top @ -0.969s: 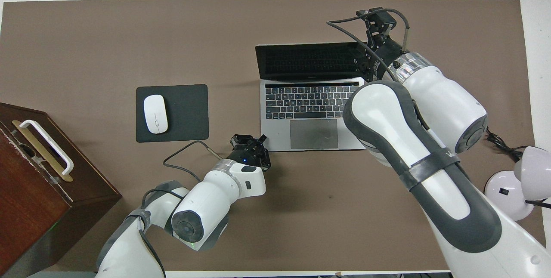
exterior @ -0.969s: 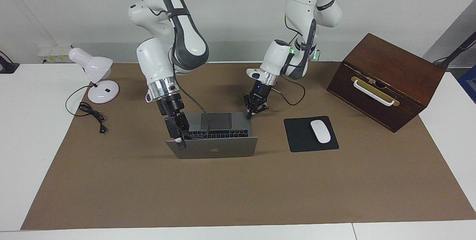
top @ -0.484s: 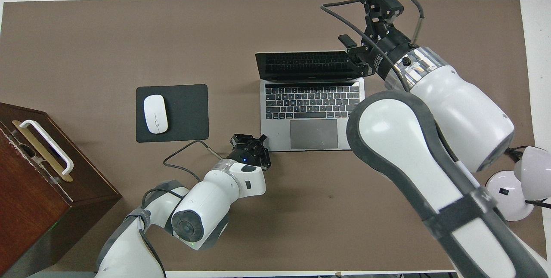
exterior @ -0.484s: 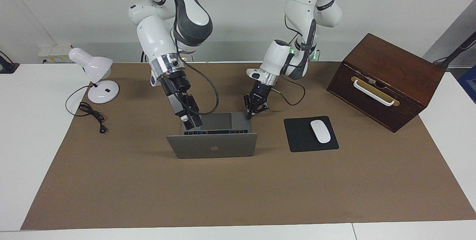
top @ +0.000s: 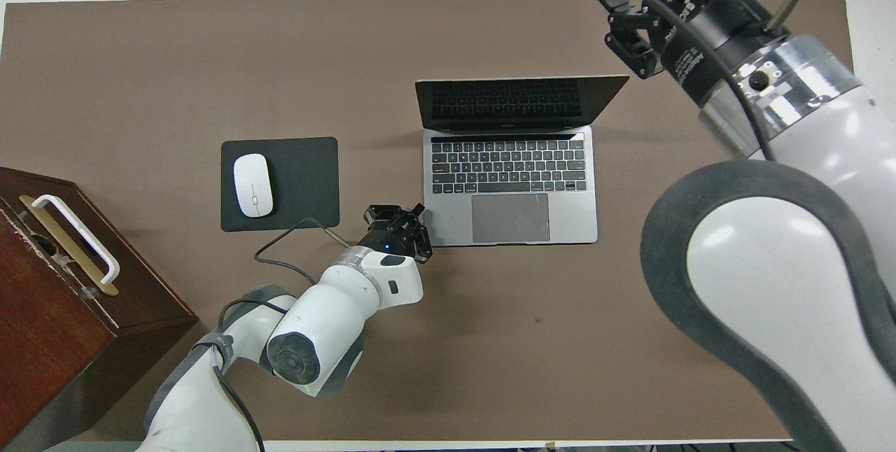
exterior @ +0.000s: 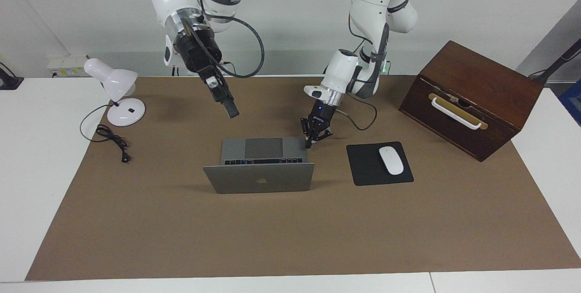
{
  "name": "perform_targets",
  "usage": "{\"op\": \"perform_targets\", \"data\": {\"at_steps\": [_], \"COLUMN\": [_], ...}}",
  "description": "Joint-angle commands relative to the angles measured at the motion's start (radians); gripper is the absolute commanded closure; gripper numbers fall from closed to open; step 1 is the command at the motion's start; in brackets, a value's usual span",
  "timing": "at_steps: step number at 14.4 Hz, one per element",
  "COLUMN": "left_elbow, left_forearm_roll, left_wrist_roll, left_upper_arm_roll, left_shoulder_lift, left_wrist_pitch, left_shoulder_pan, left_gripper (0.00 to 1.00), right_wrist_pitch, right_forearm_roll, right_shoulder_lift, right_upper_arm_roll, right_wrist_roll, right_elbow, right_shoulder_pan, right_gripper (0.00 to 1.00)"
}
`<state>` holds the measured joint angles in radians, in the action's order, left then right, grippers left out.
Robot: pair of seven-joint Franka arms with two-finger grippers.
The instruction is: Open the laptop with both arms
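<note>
Brown worktop (exterior: 136, 238): laptop (exterior: 259, 178) stands open, task nearly done; left gripper (exterior: 310, 142) clenched at its base corner; right gripper (exterior: 231, 112) raised, jaws open.

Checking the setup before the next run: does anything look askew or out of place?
Only the wooden box: it sits upright but turned at an angle, at the left arm's end. The laptop stands open and square; the mouse lies on its pad.

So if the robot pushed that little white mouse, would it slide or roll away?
The small white glossy mouse would probably slide, not roll: it lies flat on the black mouse pad. Its smooth, rounded shell looks slippery to pinch. It seems light, so a gentle nudge would likely move it.
</note>
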<state>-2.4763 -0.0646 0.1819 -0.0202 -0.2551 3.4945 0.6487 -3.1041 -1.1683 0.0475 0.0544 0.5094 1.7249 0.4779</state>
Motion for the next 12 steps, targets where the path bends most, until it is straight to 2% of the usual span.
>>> {"op": "perform_targets", "data": {"at_steps": [1,4,6,7,9,12], "left_elbow": [-0.007,-0.006,-0.006,-0.006,-0.004,0.005], "left_forearm_roll": [-0.004,-0.004,-0.004,-0.004,-0.004,-0.004], "left_wrist_roll": [-0.005,-0.005,-0.005,-0.005,-0.005,0.002], "left_upper_arm_roll": [-0.001,-0.001,-0.001,-0.001,0.000,0.002], "left_shoulder_lift": [0.055,0.154,0.207,0.229,0.276,0.353], "left_wrist_pitch": [-0.043,-0.216,-0.300,-0.339,-0.418,-0.576], "left_shoulder_pan": [-0.027,-0.053,-0.078,-0.084,-0.107,-0.130], "left_gripper": [1.00,1.00,1.00,1.00,1.00,1.00], "right_wrist_pitch": [0.013,0.018,0.033,0.089,0.322,0.590], "right_forearm_roll": [0.126,0.422,0.640,0.754,0.960,0.983], "right_shoulder_lift": [0.031,0.063,0.097,0.101,0.100,0.089], "right_upper_arm_roll": [0.019,0.090,0.131,0.166,0.208,0.214], "right_wrist_roll": [-0.113,-0.176,-0.180,-0.187,-0.196,-0.274], "right_elbow": [-0.085,-0.117,-0.183,-0.218,-0.269,-0.311], "right_shoulder_pan": [-0.024,-0.032,-0.044,-0.057,-0.062,-0.091], "right_gripper": [0.00,0.00,0.00,0.00,0.00,0.00]}}
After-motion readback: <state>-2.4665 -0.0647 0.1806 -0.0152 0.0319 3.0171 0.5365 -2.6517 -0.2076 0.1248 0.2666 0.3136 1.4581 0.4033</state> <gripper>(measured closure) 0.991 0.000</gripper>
